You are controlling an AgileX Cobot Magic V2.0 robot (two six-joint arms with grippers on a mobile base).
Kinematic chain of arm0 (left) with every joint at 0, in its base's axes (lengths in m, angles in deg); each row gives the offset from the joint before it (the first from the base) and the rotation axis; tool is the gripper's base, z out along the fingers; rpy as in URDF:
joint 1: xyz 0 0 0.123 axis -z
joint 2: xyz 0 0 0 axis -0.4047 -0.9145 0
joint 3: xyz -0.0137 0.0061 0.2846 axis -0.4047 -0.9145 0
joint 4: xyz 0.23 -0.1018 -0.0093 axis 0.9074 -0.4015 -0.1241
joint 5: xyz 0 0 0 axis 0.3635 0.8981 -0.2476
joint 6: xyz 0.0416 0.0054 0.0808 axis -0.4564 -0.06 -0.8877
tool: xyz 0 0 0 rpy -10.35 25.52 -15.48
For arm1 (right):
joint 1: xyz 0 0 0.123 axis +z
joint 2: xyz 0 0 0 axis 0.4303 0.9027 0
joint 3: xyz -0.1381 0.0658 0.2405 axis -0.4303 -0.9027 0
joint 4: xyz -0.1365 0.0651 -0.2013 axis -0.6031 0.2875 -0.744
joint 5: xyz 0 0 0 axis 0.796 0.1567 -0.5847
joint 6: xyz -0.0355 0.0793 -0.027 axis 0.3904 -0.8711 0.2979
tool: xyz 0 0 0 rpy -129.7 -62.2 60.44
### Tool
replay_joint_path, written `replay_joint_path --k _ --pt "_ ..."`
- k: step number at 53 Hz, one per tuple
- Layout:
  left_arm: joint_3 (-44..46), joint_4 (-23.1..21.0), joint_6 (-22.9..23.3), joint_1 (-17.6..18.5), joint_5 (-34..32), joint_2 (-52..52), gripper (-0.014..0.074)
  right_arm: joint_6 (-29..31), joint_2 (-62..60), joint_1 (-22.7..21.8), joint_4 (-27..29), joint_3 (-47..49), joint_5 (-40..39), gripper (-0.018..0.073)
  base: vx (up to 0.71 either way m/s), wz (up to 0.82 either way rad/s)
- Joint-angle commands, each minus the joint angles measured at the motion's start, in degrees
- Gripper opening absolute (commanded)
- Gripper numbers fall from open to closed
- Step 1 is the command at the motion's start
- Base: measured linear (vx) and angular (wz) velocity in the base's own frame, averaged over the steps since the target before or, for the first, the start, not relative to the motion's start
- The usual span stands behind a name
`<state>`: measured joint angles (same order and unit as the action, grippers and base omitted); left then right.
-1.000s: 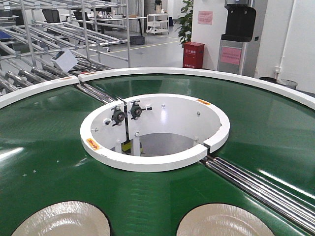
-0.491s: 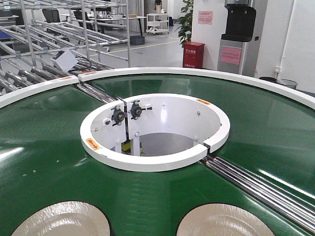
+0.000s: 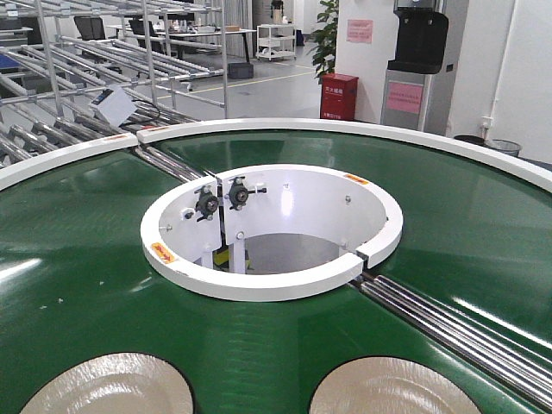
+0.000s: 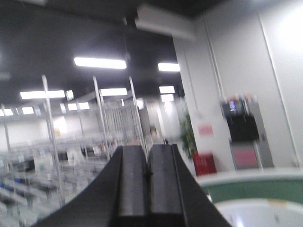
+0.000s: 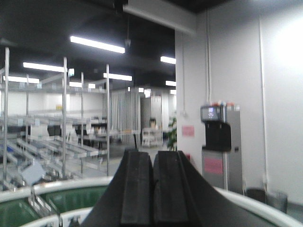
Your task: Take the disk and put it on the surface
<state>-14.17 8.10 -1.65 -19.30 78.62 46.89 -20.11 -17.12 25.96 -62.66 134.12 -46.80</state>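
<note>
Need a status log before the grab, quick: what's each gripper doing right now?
Left gripper: closed, holding nothing.
Right gripper: closed, holding nothing.

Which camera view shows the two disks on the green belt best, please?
The front-facing view: the left disk and the right disk lie on the belt, cropped at the bottom edge. Both wrist views aim higher and show no disk.

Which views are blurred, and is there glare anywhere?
Front-facing view: sharp, with pale glare streaks on the green belt. Left wrist view: blurred throughout, the left gripper a dark shape. Right wrist view: milder blur behind the right gripper, ceiling lights blown out.
</note>
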Motion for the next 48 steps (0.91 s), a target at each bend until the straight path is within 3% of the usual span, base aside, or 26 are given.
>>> replay_joint_path --k 1,18,26,32,41,48 --pt "3.58 -0.4 0.39 0.27 0.09 -8.01 -0.0002 -0.16 7.6 -0.23 -0.16 4.55 -2.79 -0.0009 0.0 0.0" --pt "3.41 -0.72 0.32 0.27 -1.55 -19.43 0.0009 -0.16 17.84 -0.23 -0.16 5.05 -2.77 0.0001 0.0 0.0" --pt "3.41 -0.72 0.32 0.27 -1.85 -20.31 0.0069 -0.16 17.78 -0.23 -0.16 5.05 -2.59 0.0075 0.0 0.0" --pt "3.41 -0.65 0.28 0.27 -1.85 -20.43 0.0177 -0.16 17.43 -0.23 -0.16 5.05 -2.58 0.0199 0.0 0.0" --pt "3.41 0.33 0.14 0.27 -1.85 -20.43 0.0449 -0.18 17.43 -0.23 -0.03 5.05 -2.5 0.0542 0.0 0.0" --pt "3.41 0.27 0.14 0.27 -2.02 -21.05 0.0616 -0.18 17.43 -0.23 0.04 5.05 -2.67 0.0721 0.0 0.0"
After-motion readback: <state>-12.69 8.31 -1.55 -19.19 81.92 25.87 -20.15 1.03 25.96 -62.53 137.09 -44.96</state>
